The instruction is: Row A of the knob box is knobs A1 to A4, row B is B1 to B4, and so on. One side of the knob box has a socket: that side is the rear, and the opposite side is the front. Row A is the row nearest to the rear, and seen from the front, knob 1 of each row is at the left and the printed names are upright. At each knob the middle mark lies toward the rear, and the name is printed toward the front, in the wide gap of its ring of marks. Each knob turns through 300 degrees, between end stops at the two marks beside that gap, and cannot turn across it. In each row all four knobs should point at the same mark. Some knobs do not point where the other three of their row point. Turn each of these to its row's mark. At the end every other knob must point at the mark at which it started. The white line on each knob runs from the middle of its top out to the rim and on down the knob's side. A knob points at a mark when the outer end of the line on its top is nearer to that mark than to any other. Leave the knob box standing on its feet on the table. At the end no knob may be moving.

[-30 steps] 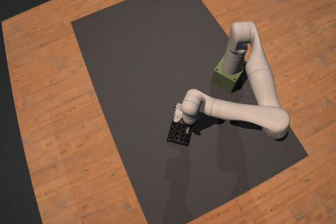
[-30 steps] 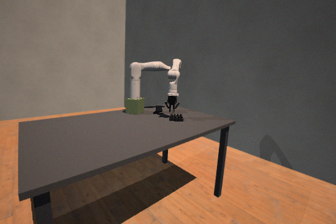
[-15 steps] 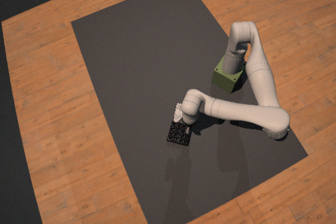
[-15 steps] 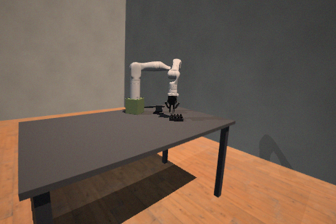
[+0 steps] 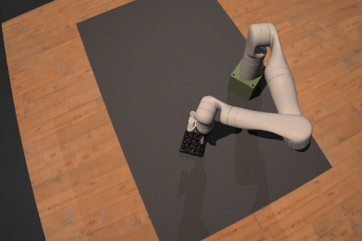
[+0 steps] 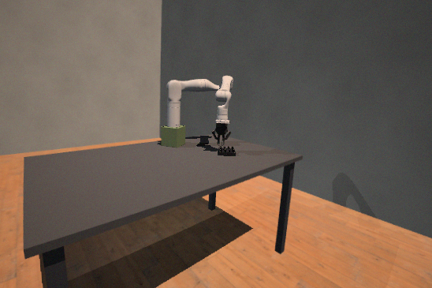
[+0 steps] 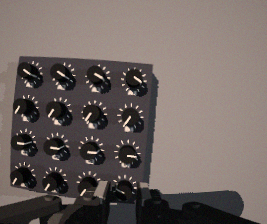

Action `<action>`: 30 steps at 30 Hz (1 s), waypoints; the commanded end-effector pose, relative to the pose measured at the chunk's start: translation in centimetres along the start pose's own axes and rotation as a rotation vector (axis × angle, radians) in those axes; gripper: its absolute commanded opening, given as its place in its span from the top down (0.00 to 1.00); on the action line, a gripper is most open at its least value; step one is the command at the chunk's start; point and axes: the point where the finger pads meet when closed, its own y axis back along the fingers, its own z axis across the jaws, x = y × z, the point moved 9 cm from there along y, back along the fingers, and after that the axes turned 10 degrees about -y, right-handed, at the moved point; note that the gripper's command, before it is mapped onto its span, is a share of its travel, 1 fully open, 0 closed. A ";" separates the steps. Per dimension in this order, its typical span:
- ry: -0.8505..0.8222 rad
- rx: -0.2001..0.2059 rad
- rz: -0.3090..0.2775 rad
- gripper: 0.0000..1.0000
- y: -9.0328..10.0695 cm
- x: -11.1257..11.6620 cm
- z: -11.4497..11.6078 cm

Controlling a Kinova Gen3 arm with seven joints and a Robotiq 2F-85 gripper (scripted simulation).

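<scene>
The black knob box (image 5: 192,154) (image 6: 227,154) (image 7: 79,96) stands on the table, four rows of four knobs. In the wrist view, top-row lines point lower right, second-row lines lower left and third-row lines right. In the row nearest me, the three left knobs point lower left. The fourth, the nearest right knob (image 7: 126,188), shows a pale line at its left side, partly hidden by my fingers; its exact mark cannot be told. My gripper (image 6: 221,145) (image 7: 123,195) is narrowly open, pointing down over this knob, with a gap around it. Names and socket cannot be made out.
The dark table (image 5: 142,68) (image 6: 130,176) bears the green base block (image 5: 242,87) (image 6: 173,136) of the arm. The forearm passes over the table beside the box. A dark shadow (image 7: 209,202) lies right of the gripper.
</scene>
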 end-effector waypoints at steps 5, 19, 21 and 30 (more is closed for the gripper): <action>0.000 0.001 0.000 0.81 -0.2 0.0 0.0; 0.000 0.001 0.000 0.81 -1.1 0.0 0.0; 0.000 0.001 0.000 0.81 -1.2 0.0 0.0; 0.000 0.001 0.000 0.81 -1.3 0.0 0.0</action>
